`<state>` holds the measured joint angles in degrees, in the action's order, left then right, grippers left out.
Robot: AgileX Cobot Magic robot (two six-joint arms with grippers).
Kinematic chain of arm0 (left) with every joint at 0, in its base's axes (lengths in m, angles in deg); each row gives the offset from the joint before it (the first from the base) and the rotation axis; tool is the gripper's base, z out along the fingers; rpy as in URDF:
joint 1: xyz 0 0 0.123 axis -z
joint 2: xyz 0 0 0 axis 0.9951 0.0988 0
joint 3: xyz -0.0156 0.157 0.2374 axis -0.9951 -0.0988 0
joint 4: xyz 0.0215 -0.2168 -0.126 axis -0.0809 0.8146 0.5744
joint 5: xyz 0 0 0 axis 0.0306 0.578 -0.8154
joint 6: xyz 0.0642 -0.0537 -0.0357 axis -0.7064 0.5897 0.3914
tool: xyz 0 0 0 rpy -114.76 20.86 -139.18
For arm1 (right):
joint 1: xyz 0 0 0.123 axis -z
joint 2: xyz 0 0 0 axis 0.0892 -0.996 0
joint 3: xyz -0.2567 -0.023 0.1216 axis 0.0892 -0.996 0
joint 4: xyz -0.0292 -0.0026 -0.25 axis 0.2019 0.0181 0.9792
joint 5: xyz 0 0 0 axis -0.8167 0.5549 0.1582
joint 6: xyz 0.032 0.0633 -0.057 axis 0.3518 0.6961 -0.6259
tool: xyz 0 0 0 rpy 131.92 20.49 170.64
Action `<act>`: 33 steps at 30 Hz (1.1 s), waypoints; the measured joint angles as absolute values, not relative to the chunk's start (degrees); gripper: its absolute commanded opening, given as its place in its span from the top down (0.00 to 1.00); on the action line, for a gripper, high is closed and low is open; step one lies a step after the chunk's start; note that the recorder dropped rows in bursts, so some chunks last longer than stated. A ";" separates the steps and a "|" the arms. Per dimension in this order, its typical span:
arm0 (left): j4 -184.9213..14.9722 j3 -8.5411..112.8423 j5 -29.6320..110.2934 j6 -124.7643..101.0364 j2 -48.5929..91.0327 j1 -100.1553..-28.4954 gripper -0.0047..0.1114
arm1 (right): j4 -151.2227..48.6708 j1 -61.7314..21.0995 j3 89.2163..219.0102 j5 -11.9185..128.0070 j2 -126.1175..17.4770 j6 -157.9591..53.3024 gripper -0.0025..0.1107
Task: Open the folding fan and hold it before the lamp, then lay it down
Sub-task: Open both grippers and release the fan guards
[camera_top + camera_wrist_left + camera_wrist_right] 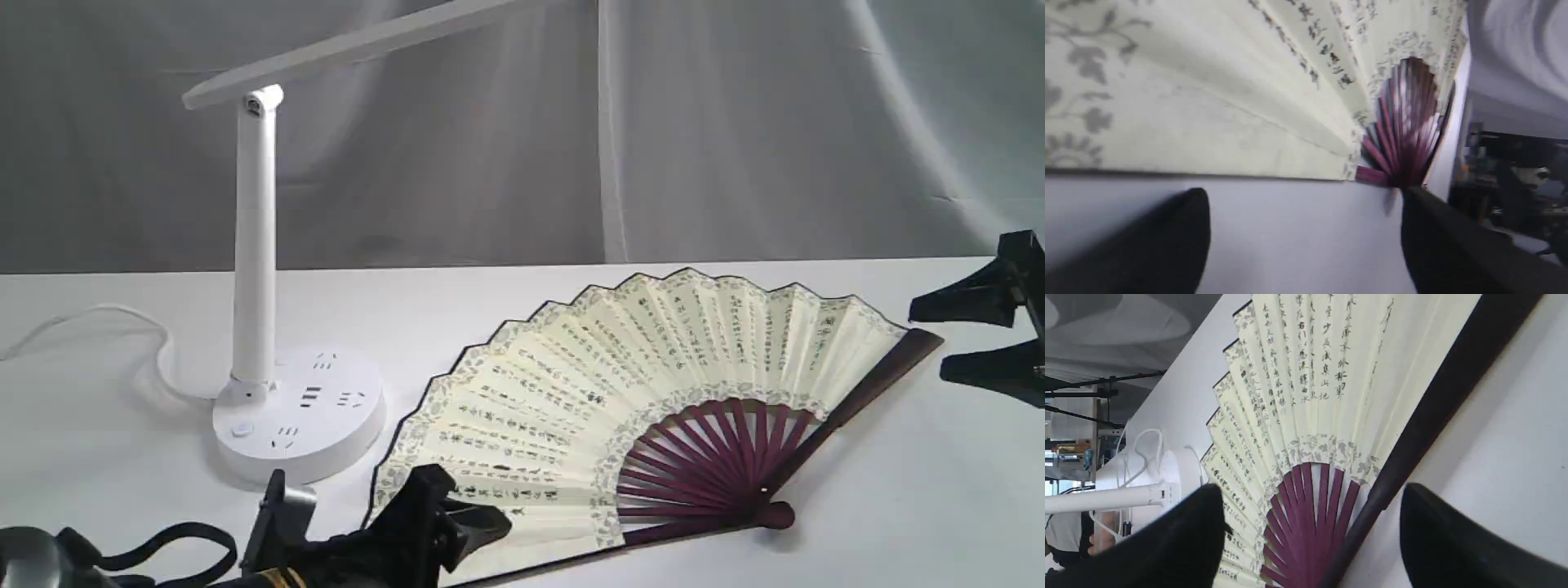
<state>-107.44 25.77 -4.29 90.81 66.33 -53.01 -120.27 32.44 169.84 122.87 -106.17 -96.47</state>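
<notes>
The folding fan (653,408) lies spread wide and flat on the white table (522,294), its cream leaf with black calligraphy facing up and its maroon ribs meeting at the near right. The lamp (255,245) stands to its left, head bar angled overhead. My left gripper (473,502) is open over the fan's near left corner. In the left wrist view its fingers (1167,232) frame bare table just off the fan (1229,102) edge. My right gripper (926,341) is open beside the far guard; in the right wrist view, the ribs (1306,522) show beyond, between its fingers.
The lamp's white cable (82,322) loops across the table at far left. A grey curtain (735,122) hangs behind the table's back edge. The lamp base (298,412) sits close to the fan's left tip.
</notes>
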 measured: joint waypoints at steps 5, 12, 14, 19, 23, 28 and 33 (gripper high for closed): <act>-112.09 25.69 6.39 91.24 60.52 -55.15 0.39 | -119.38 32.44 169.84 122.98 -105.73 -96.47 0.43; -113.82 25.69 16.69 89.40 53.96 -55.28 0.39 | -116.40 30.58 169.84 122.98 -105.68 -96.20 0.43; -115.37 25.69 19.64 88.82 52.26 -55.28 0.39 | -115.53 29.31 169.84 123.11 -105.68 -96.09 0.44; -122.48 26.02 30.71 88.53 47.25 -55.39 0.39 | -111.24 25.58 169.84 122.99 -105.59 -94.67 0.46; -125.65 26.23 37.77 88.17 42.97 -55.59 0.39 | -106.51 22.71 169.74 121.75 -104.38 -92.19 0.46; -131.79 26.23 46.80 87.94 38.06 -55.59 0.42 | -96.74 19.21 169.80 117.09 -100.04 -85.53 0.47; -133.30 26.36 57.44 81.89 33.47 -55.59 0.58 | -83.57 15.72 169.80 114.17 -95.44 -75.63 0.49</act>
